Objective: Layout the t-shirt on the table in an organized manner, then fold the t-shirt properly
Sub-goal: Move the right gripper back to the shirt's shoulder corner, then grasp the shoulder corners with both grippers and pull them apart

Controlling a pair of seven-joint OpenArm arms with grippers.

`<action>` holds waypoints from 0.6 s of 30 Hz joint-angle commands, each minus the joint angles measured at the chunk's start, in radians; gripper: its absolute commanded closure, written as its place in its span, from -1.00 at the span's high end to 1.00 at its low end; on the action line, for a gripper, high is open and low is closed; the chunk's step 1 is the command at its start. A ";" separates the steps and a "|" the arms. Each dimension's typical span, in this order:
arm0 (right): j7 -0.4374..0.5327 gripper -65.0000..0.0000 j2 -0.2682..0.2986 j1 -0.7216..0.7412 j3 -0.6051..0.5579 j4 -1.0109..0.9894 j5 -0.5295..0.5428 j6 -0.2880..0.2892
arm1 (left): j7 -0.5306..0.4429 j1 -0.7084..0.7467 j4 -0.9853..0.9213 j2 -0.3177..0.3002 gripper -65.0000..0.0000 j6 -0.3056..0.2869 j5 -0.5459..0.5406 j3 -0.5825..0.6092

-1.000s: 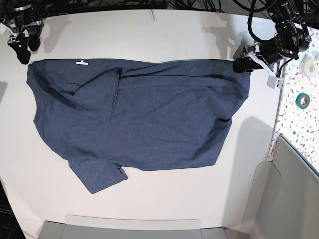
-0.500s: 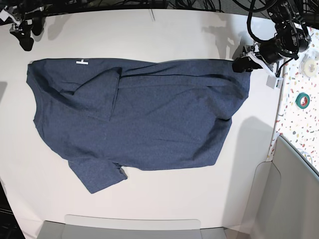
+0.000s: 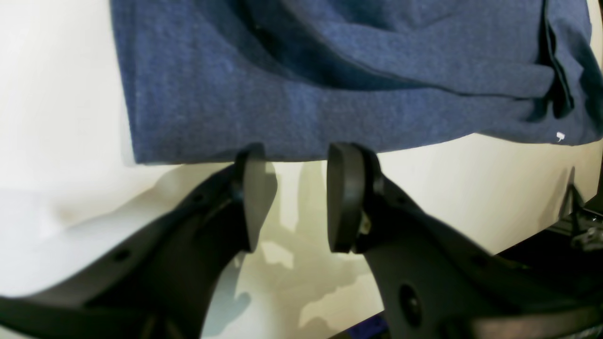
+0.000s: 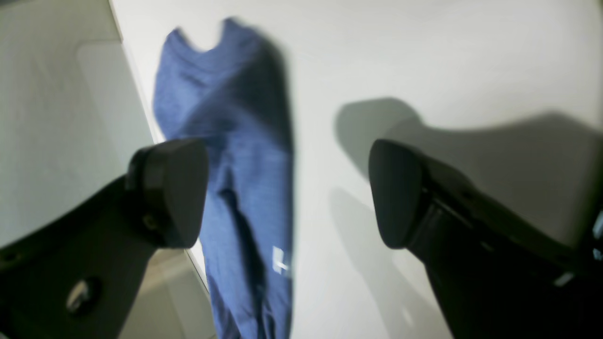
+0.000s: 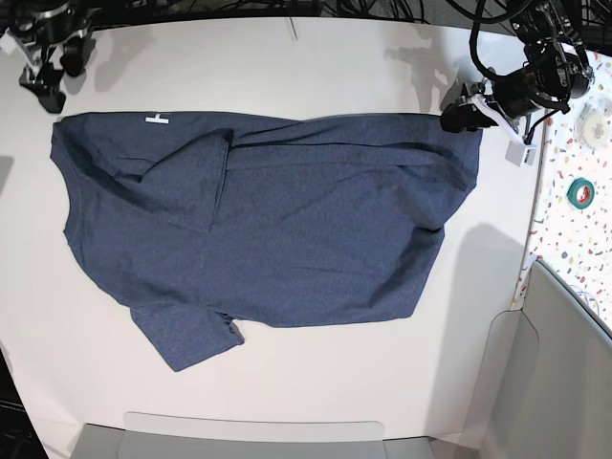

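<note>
The dark heathered navy-blue cotton t-shirt (image 5: 258, 239) lies spread on the large white matte desk (image 5: 316, 382). The left end effector (image 3: 294, 197) sits at its edge, jaws apart; the right end effector (image 4: 287, 193) gapes wide, empty.

The base camera looks straight down from high up and sees the whole tabletop (image 5: 316, 57) and the whole t-shirt (image 5: 287, 239). The left wrist camera sits low, very near the t-shirt's (image 3: 330, 94) edge. The right wrist camera looks down from farther off, blurry, along the t-shirt (image 4: 240, 188). All three share the shirt and the white top.
</note>
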 commanded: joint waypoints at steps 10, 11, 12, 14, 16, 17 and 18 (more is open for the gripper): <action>0.009 0.63 0.012 0.133 0.003 -0.064 -0.140 -0.061 | -0.009 0.013 0.015 -0.012 -0.38 0.000 -0.022 -0.004; 0.009 0.63 0.012 0.146 0.003 -0.081 -0.155 -0.062 | -0.009 0.013 0.015 -0.012 -0.38 0.000 -0.022 -0.006; 0.009 0.63 0.012 0.156 0.003 -0.093 -0.174 -0.062 | -0.009 0.014 0.015 -0.012 -0.38 0.000 -0.022 -0.006; 0.009 0.63 0.012 0.178 0.003 -0.118 -0.212 -0.064 | -0.011 0.014 0.015 -0.012 -0.38 0.000 -0.022 -0.006; 0.009 0.63 0.012 0.198 0.003 -0.132 -0.247 -0.065 | -0.011 0.014 0.015 -0.012 -0.38 0.000 -0.022 -0.006; 0.009 0.63 0.012 0.207 0.003 -0.136 -0.266 -0.067 | -0.009 0.014 0.015 -0.010 -0.38 0.000 -0.022 -0.006; 0.009 0.63 0.012 0.219 0.003 -0.136 -0.287 -0.071 | -0.009 0.014 0.015 -0.003 -0.38 0.000 -0.022 -0.006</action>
